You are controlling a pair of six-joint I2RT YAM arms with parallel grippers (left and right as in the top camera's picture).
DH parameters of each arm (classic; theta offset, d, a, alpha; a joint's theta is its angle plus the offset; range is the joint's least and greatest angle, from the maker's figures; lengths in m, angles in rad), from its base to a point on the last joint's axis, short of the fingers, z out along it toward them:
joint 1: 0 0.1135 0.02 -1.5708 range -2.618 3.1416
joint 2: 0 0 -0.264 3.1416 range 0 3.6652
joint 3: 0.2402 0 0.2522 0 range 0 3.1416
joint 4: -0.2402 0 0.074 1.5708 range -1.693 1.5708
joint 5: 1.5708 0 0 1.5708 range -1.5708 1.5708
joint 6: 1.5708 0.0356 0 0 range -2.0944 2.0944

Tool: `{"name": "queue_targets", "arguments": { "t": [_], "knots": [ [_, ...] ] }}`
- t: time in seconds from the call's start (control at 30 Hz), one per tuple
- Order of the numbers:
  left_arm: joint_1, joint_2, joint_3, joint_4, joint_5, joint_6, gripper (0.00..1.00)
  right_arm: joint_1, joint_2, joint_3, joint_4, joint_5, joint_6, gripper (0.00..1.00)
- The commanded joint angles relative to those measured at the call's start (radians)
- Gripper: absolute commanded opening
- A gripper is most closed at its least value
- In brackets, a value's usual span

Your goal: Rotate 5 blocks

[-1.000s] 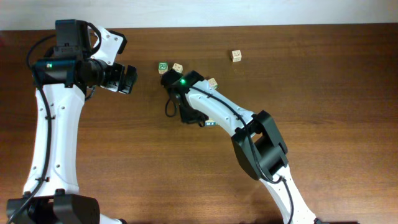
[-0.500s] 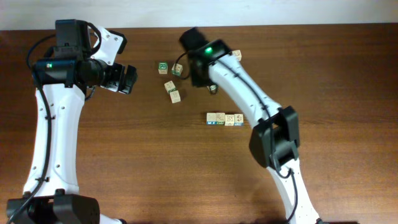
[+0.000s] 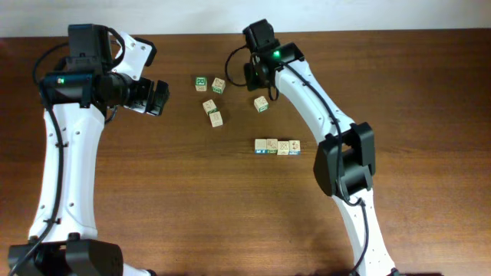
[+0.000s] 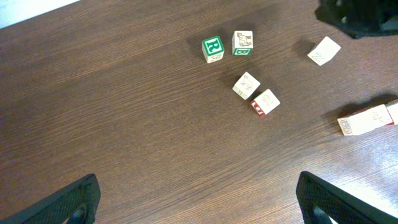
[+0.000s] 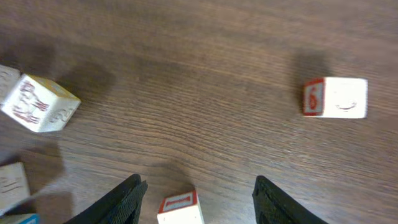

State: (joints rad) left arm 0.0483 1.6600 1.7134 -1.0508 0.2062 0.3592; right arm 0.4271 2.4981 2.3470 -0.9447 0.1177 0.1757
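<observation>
Right gripper (image 5: pixel 199 183): jaws well parted, gripping nothing; red-edged block (image 5: pixel 180 210) lies loose between them at six o'clock. Left gripper (image 4: pixel 198 179): jaws spread wide, holding nothing.

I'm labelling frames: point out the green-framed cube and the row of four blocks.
green-framed cube (image 4: pixel 212 48): left wrist view, its top face.
row of four blocks (image 3: pixel 278 146): overhead view, the row's middle.

Overhead view evenly and brightly lit; shadows on surface (image 3: pixel 153 192) kept faint and soft. Pale sheen seen across lower right of surface in left wrist view, grain rendered sharp elsewhere. Right wrist view softened, slightly blurred; shadow of red-faced block (image 5: pixel 336 98) thrown up-frame; right pincer fingers (image 5: pixel 127 199) rendered dark, out of focus.
</observation>
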Motion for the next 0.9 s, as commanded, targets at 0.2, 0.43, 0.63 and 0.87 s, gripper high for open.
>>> {"name": "queue_targets", "arguments": {
  "t": [0.2,0.43,0.63,0.87],
  "knots": [
    [0.007,0.001,0.022,0.001,0.011,-0.006,0.99,0.008,0.089,0.013,-0.063,-0.063,-0.030,0.57],
    [0.007,0.001,0.022,0.001,0.011,-0.006,0.99,0.034,0.095,0.012,-0.141,-0.062,-0.029,0.51],
    [0.007,0.001,0.022,0.001,0.011,-0.006,0.99,0.059,0.095,0.012,-0.163,-0.138,-0.002,0.39],
    [0.007,0.001,0.022,0.001,0.011,-0.006,0.99,0.131,0.095,0.012,-0.278,-0.192,0.205,0.36]
  ]
}}
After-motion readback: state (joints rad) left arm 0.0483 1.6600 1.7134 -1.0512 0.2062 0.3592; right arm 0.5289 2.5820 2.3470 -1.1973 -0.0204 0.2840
